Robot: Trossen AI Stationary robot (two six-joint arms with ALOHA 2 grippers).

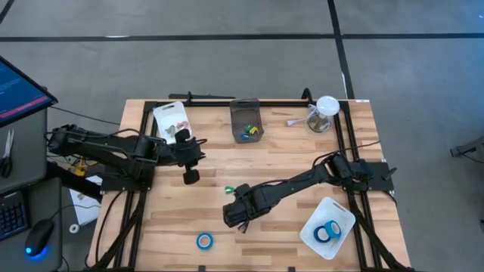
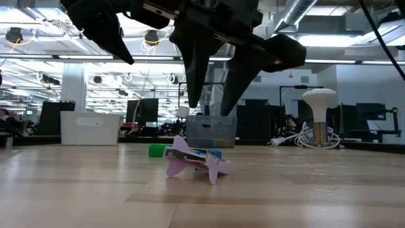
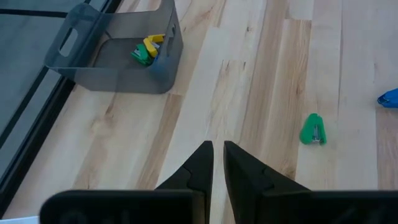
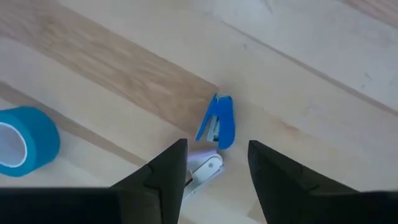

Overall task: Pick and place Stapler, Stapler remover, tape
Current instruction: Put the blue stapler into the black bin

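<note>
A small blue stapler (image 4: 222,119) lies on the wood table beside a pale pink stapler remover (image 4: 205,170). In the low view the two (image 2: 196,161) sit together. My right gripper (image 4: 217,147) hangs open just above them, fingers pointing down, with the remover below the gap between them. One blue roll of tape (image 1: 204,240) lies flat nearer the table's front edge and shows at the side of the right wrist view (image 4: 25,140). A small green stapler (image 3: 313,129) lies farther back. My left gripper (image 3: 217,146) hovers shut over bare wood at the table's left.
A grey bin (image 1: 245,121) with small coloured pieces stands at the far middle. A white tray (image 1: 342,215) at the front right holds blue tape rolls (image 1: 327,232). Another white tray (image 1: 171,119) sits far left, and a glass jar (image 1: 324,113) far right.
</note>
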